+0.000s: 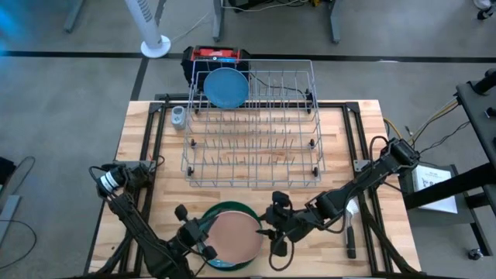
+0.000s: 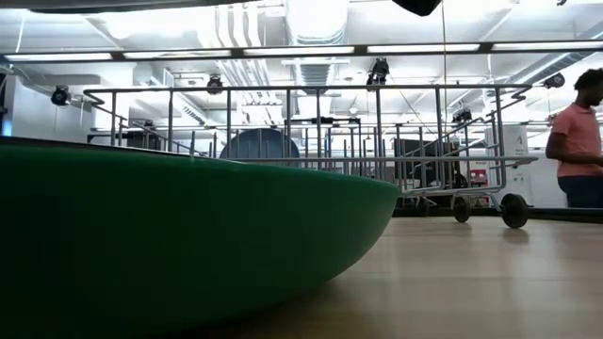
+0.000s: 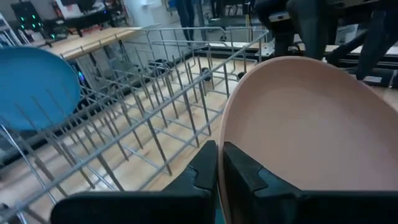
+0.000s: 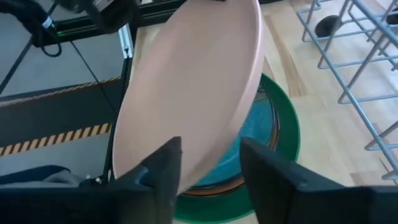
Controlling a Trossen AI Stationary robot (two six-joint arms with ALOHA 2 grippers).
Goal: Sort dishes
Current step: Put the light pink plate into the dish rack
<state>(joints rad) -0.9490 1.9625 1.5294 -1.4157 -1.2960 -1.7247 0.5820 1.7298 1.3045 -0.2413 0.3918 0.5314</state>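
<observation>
Overhead: wooden table (image 1: 139, 155) with a grey wire rack (image 1: 252, 128) across its far half. One light blue plate (image 1: 226, 87) already upright in the rack's far-left slots, likely the pattern for the rest.

At the near edge, centre: a stack of plates, green plate (image 1: 249, 213) at the bottom as the widest. Thin bands of blue and orange-brown visible at the stack's edge in the right wrist view, so apparently more dishes between; exact count not clear.

Pale pink plate (image 1: 235, 236) tilted up off the stack. Left gripper (image 1: 195, 236) at its left rim, fingers pinched shut on the rim, one finger (image 3: 249, 171) inside the dish and one outside. An edge grip suits a plate meant to go upright between tines.

Right gripper (image 1: 271, 232) at the plate's right rim, fingers (image 4: 165, 165) spread apart on either side of the rim with a gap showing, not clamped. Probably there to steady or take over the plate.

Black-handled brush (image 1: 350, 232) on the table near the right arm, untouched.

Table-level view: green plate's side very close, rack behind, a person in a pink top (image 2: 577, 141) far right in the room.
</observation>
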